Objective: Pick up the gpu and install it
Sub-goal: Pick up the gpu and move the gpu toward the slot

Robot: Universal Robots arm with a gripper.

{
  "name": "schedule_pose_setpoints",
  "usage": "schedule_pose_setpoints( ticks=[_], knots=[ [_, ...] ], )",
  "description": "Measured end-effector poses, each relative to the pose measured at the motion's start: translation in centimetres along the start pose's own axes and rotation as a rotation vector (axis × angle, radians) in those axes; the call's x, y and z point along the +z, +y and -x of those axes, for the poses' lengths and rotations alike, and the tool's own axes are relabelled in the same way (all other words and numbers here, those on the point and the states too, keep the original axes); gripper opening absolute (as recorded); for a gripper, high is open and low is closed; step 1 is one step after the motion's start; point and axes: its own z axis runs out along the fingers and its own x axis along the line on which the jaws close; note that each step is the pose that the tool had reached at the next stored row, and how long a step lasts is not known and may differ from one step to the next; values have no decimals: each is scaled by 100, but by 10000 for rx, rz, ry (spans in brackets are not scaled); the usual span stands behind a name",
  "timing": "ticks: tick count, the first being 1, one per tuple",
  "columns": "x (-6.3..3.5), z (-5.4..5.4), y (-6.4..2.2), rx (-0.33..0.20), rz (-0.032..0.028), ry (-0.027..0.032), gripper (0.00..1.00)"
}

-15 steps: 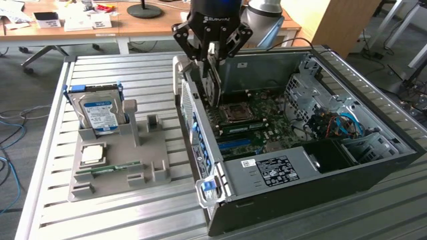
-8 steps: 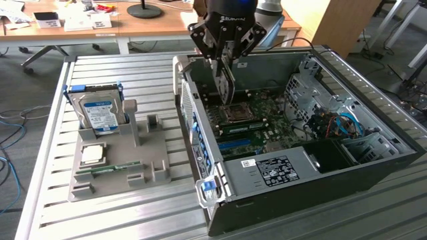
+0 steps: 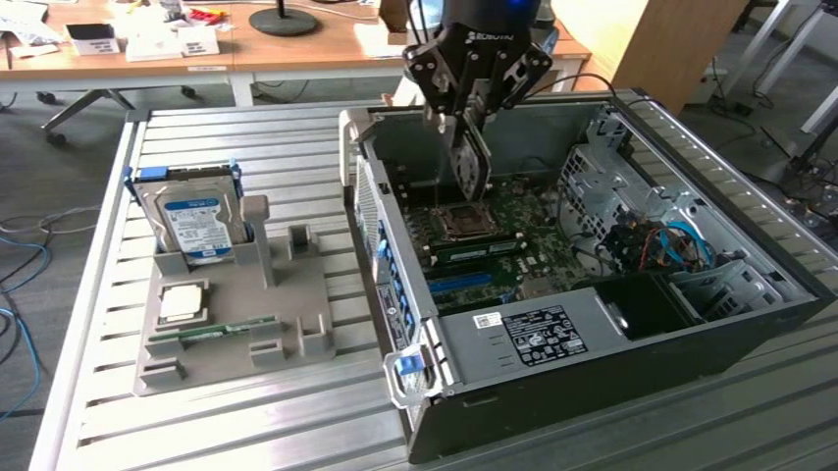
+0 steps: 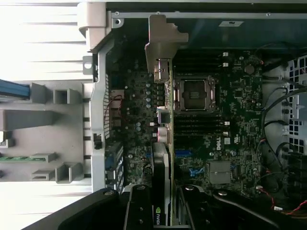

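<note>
Gripper (image 3: pixel 469 116) shut on the gpu's (image 3: pixel 473 165) top edge, the card hanging upright directly below it over the motherboard (image 3: pixel 524 245) in the open computer case (image 3: pixel 590 383), likely so its bottom edge meets a slot; apparently not yet seated.

Gripper body: I see a black, blocky gripper (image 3: pixel 468 116) with angled linkage arms on both sides.
Marking: I read white ROBOTIQ lettering (image 3: pixel 493 37) across its front.
Fingers: on my wrist feed, black fingers (image 4: pixel 139 211) dotted with small round screws.
Housing: glossy black, with rounded edges.
</note>
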Motion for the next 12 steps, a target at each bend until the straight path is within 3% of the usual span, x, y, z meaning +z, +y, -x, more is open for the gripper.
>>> schedule_pose_setpoints(
  ticks=[6,12],
  knots=[
    [4,165,7,-1,0,0,27],
    [5,177,8,1,0,0,27]
  ],
)
